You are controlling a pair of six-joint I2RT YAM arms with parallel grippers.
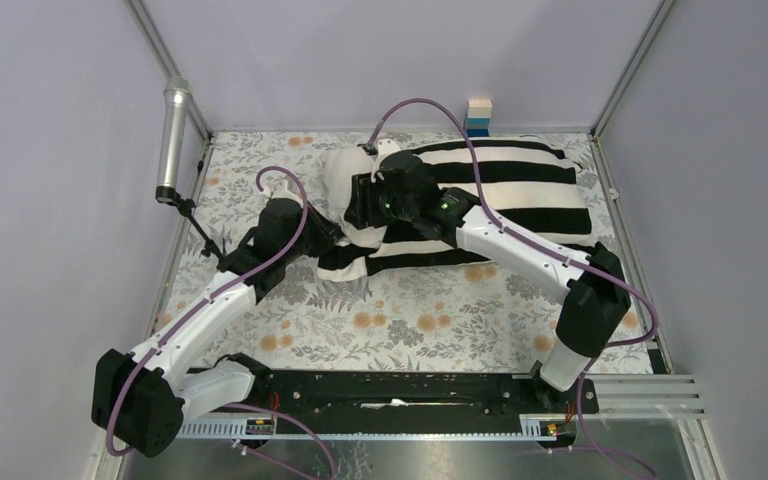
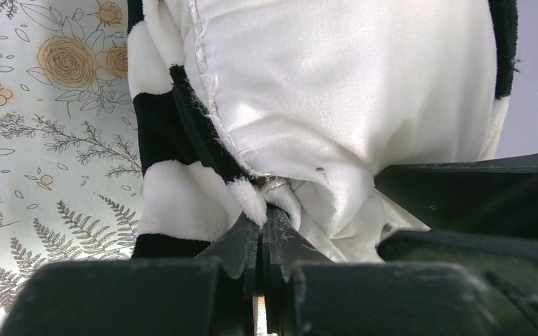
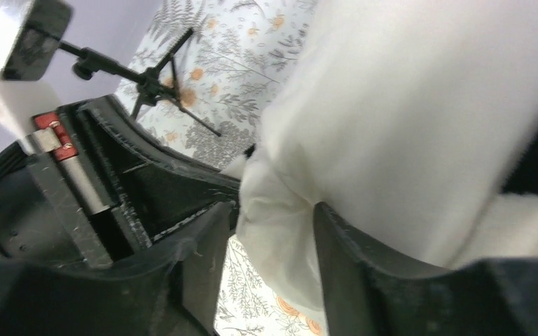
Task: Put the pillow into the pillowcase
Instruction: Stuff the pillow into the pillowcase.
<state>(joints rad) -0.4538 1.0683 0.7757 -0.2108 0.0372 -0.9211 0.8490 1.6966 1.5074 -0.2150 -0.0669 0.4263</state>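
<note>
Stuffing the pillow (image 1: 343, 176), mostly inside the pillowcase (image 1: 520, 195), I'm pinching the hem with my left gripper (image 2: 265, 218) and the bare pillow end with my right gripper (image 3: 270, 234). Next I'm probably pulling the hem over.

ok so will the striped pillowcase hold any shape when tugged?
Probably floppy: the pillowcase folds and bunches at the left end effector. Fuzzy pile likely grips rather than slips. It may drag on the pillow filling it.
</note>
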